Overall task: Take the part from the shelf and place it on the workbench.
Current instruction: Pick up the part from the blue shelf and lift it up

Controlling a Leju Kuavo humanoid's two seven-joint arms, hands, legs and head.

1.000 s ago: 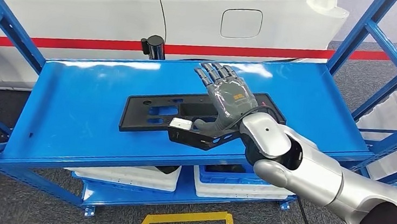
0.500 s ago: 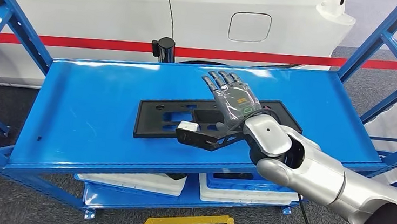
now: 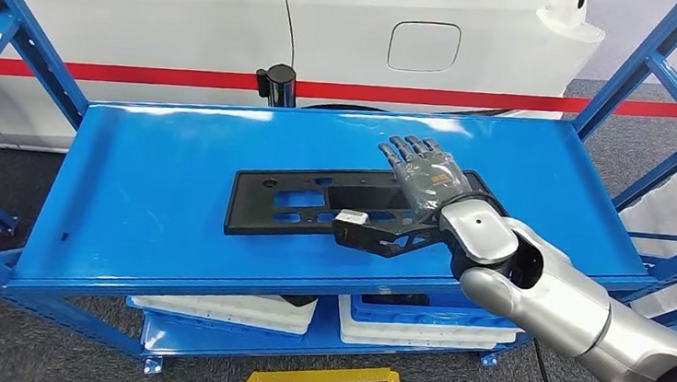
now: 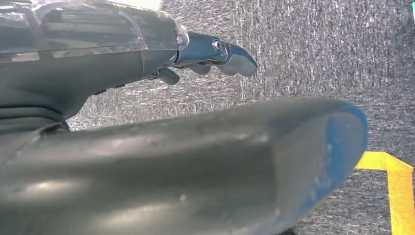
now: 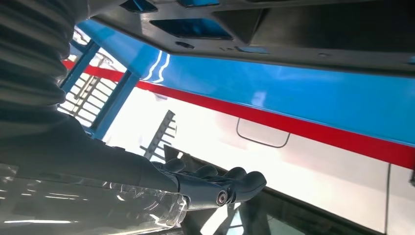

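Observation:
The part is a long flat black plate with cutouts, lying across the middle of the blue shelf top. My right hand is over the plate's right end, fingers stretched flat toward the shelf's back and holding nothing. At its thumb side a black ribbed piece with a white tip sits over the plate's front edge. The right wrist view has the plate close across the top, away from the straight fingers. My left hand hangs over grey carpet, holding nothing.
Blue uprights frame the shelf on both sides. White bins stand on the lower level. A white car body with a red stripe and a black cylinder stand behind. Yellow tape marks the floor in front.
The camera shifted at first, moving the whole scene. Since then my right hand has slid to the right along the plate, the white-tipped piece moving with it; the plate stayed put.

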